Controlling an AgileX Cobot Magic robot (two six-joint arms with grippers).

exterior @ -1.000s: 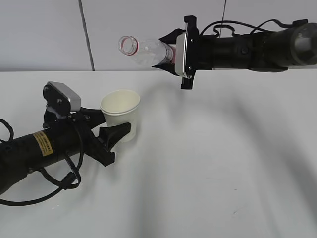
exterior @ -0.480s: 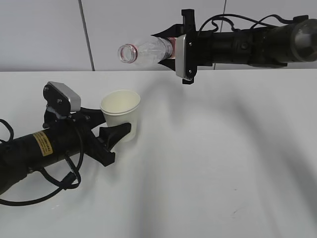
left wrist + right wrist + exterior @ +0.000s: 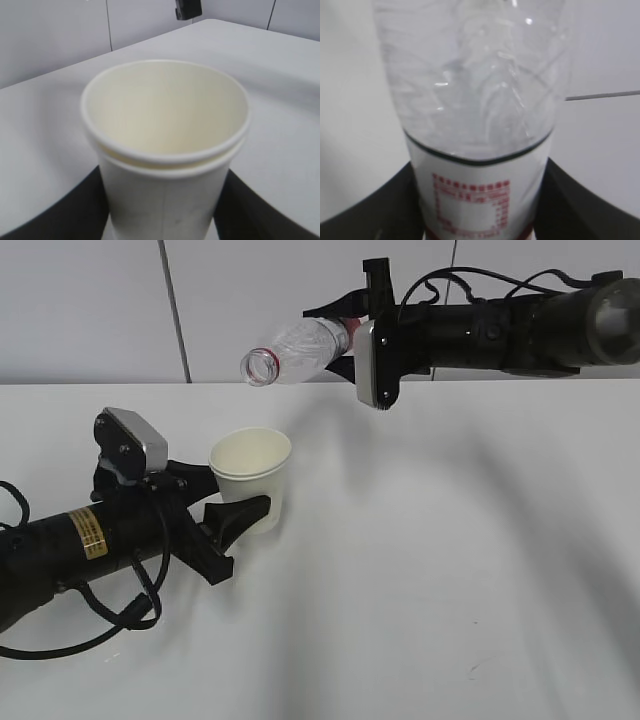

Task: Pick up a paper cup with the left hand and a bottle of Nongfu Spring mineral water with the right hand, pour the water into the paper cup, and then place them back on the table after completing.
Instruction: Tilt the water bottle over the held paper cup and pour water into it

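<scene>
Some gap between bottle (image 3: 300, 348) mouth and cup (image 3: 250, 478) rim

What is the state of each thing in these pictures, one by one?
paper cup: upright, open, held, looks empty inside.
bottle: uncapped, tilted with its mouth downward to the left, held in the air above the cup; no stream visible.
left hand: gripper shut on the paper cup, low over the table.
right hand: gripper shut on the bottle, raised.
water: too unclear to judge.
</scene>
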